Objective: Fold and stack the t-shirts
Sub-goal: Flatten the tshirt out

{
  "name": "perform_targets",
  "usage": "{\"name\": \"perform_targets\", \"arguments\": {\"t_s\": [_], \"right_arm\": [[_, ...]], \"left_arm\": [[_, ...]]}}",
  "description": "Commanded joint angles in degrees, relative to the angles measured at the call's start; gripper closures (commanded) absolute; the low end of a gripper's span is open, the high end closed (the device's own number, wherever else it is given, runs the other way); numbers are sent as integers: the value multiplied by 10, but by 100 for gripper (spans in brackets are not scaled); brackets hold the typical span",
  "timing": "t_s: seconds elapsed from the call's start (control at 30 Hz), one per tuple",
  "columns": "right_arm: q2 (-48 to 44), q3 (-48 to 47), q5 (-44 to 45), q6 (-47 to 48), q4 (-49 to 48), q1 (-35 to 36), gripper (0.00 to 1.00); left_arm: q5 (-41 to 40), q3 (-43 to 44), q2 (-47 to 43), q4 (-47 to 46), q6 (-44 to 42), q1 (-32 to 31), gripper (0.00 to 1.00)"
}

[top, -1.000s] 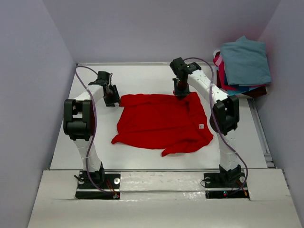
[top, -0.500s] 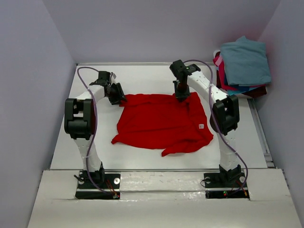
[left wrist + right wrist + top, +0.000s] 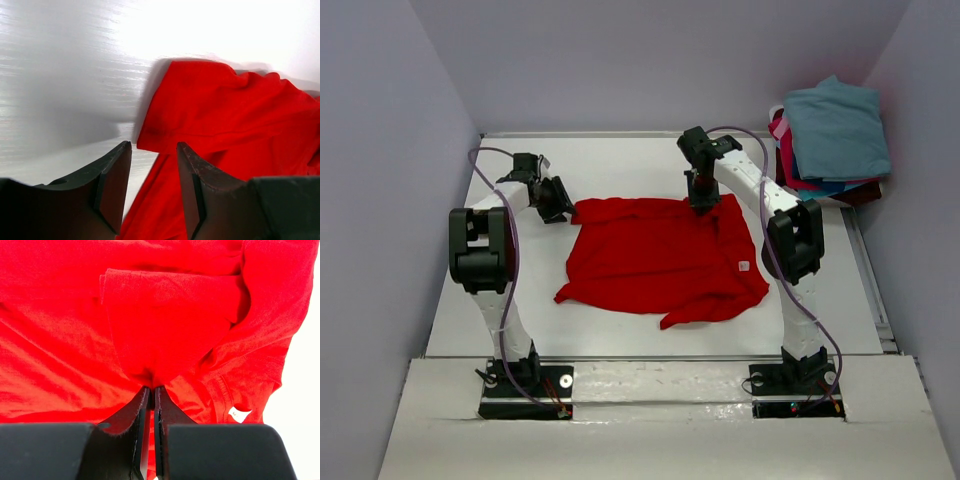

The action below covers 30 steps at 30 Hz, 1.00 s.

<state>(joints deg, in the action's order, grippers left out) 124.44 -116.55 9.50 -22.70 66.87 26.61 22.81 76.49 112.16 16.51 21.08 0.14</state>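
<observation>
The bright red t-shirt [image 3: 660, 260] lies rumpled and spread on the white table [image 3: 620, 160], between the arms. My right gripper [image 3: 700, 203] is at the shirt's far edge, shut on a pinch of red cloth [image 3: 165, 335] that bunches up at its fingertips [image 3: 152, 389]. My left gripper [image 3: 554, 200] sits at the shirt's far left corner [image 3: 200, 105], jaws open. In the left wrist view its fingers [image 3: 112, 185] straddle the cloth's edge without pinching it. A white label [image 3: 239, 413] shows on the shirt.
A pile of other t-shirts rests at the back right beyond the table's edge, teal-blue [image 3: 835, 125] on top, with pink [image 3: 778, 128], blue and dark maroon [image 3: 860, 192] layers below. Grey walls close in the table on three sides.
The left gripper reached right toward the shirt's corner, then drew back slightly left. The right gripper has stayed shut on the red cloth in the same place.
</observation>
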Motion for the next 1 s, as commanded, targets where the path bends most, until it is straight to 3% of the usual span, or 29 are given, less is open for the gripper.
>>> {"name": "perform_targets", "arguments": {"t_s": [0.0,0.57,0.83,0.87,0.97], "right_arm": [[-31,-6,9,-3,-3,-1,93],[-24,-15,10,-4,-1,-1,93],[-21,-17,11,-4,-1,-1,93],[-22,-18,11,-4,-1,-1,93],[-23,-18,12,-5,-2,-1,93]], "left_arm": [[11,2,-4,0,-2,4,47],[60,-1,25,-16,6,4,50],[66,9,26,-17,5,4,76],[65,10,25,-17,5,4,85],[65,16,21,-15,5,4,94]]}}
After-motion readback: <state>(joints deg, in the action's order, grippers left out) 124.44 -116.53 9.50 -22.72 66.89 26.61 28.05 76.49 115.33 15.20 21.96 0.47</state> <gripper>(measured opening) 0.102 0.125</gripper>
